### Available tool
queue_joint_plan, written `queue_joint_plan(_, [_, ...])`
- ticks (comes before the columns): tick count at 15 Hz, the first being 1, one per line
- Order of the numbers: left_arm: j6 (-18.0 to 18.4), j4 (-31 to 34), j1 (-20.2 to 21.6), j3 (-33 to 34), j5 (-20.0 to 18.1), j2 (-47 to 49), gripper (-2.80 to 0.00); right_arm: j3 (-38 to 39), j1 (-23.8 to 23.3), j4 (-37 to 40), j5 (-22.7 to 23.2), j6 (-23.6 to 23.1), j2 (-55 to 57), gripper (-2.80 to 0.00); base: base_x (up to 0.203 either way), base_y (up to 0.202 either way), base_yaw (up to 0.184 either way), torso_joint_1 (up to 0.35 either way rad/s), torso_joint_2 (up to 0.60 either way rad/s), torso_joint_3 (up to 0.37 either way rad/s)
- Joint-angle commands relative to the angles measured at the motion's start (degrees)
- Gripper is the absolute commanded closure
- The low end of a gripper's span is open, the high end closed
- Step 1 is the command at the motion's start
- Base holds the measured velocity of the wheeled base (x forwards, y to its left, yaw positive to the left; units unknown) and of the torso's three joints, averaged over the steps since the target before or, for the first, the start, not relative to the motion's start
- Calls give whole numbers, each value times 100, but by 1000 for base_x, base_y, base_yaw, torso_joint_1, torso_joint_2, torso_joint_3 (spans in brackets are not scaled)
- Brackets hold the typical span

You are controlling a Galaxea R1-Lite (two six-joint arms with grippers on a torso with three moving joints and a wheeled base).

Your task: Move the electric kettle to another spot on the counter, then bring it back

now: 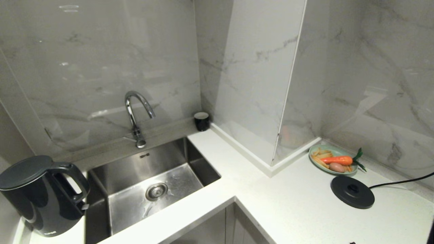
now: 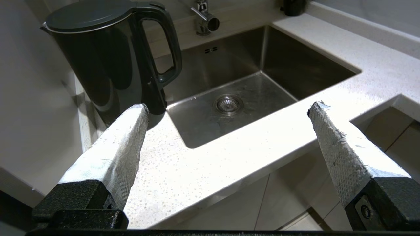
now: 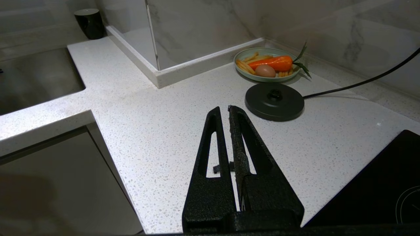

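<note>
The left gripper [image 2: 226, 108] hangs with jaws spread wide and empty, short of the tall glossy black electric kettle [image 2: 111, 59], upright on the white speckled stone counter [image 2: 183, 177] left of the steel sink [image 2: 229, 98], loop handle facing the sink; the right gripper [image 3: 228, 109], jaws pressed together, idles far off by the round black base disc [image 3: 274, 105]

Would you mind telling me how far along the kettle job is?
Done: the electric kettle stands on the counter left of the sink, away from its base disc. In hand: nothing; the left gripper is open near it. Left: returning it.
</note>
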Motion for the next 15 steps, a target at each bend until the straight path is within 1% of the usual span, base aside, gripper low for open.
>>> queue_joint_plan(1, [-151, -11, -1, 96, 20, -87, -280, 0, 0, -1, 2, -9, 0, 0, 0, 0, 0, 0, 0, 0])
queue_joint_plan(2, [-330, -4, 7, 106, -12, -80, -280, 0, 0, -1, 2, -9, 0, 0, 0, 0, 0, 0, 0, 0])
queue_joint_plan(3, [-380, 37, 7, 125, -71, -79, -280, 0, 0, -1, 2, -9, 0, 0, 0, 0, 0, 0, 0, 0])
queue_joint_plan(4, [-381, 137, 7, 125, -218, -87, -280, 0, 0, -1, 2, 0, 0, 0, 0, 0, 0, 0, 0, 0])
queue_joint_plan(5, [-373, 192, -1, 134, -271, -88, -280, 0, 0, -1, 2, 0, 0, 0, 0, 0, 0, 0, 0, 0])
queue_joint_plan(15, [-355, 209, -1, 134, -316, -88, -280, 0, 0, 8, 2, 0, 0, 0, 0, 0, 0, 0, 0, 0])
